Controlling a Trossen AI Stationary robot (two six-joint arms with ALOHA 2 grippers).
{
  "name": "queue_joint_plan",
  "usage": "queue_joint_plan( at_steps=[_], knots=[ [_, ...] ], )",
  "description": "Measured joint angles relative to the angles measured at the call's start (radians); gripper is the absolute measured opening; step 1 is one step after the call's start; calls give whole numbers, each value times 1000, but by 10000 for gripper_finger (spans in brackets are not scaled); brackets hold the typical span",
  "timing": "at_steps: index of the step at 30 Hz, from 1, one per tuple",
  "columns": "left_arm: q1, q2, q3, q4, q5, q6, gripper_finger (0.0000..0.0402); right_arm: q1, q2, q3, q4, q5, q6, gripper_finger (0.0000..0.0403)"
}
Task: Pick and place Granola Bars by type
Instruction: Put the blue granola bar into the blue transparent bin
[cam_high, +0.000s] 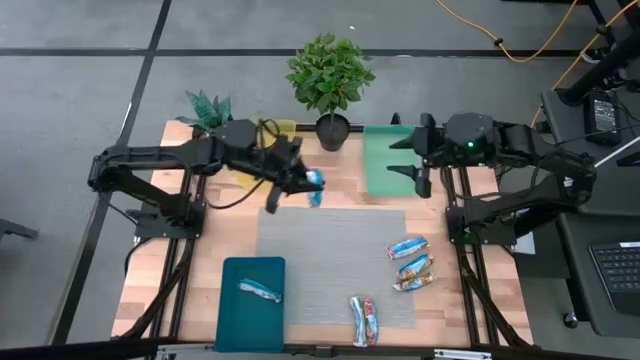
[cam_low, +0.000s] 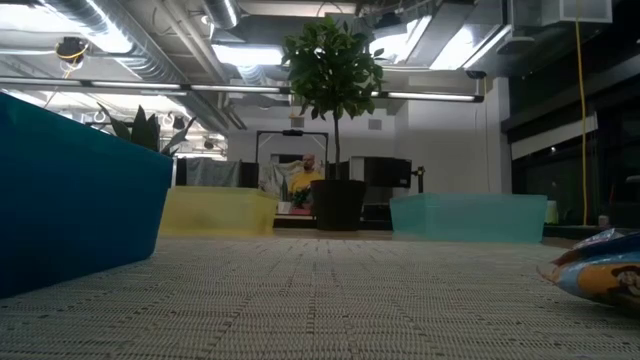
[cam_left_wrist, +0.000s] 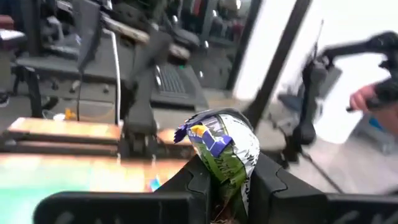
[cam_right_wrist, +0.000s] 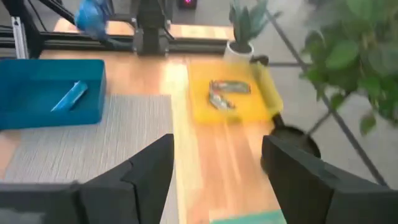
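My left gripper hovers near the mat's far edge, beside the yellow tray, and is shut on a blue-wrapped granola bar. My right gripper waits open above the green tray. The yellow tray holds two bars. One bar lies flat in the teal tray. Three bars lie flat on the mat's right part, and two more near its near edge. In the low view, one bar shows at the right. My left gripper pinches the granola bar's lower part between its two fingers. The upper, blue-printed end sticks out past the fingertips. The bar is lifted clear of the table. The right wrist view shows it as a blue blur in the air.
A grey mat covers the table's middle. A potted plant stands at the far edge between the yellow and green trays, and a smaller plant at the far left corner. A person shows in the room behind.
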Motion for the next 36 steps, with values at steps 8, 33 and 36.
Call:
queue_joint_plan(
  at_steps=[8, 33, 36],
  knots=[
    [-129, -143, 0, -401, -101, 5, 44, 14, -117, -185, 7, 19, 137, 245],
    [-517, -81, 1, -581, -316, -500, 47, 13, -157, -358, 355, 23, -76, 245],
    [-578, -24, 1, -583, -375, -608, 47, 13, -157, -358, 340, -13, -104, 245]
  ],
)
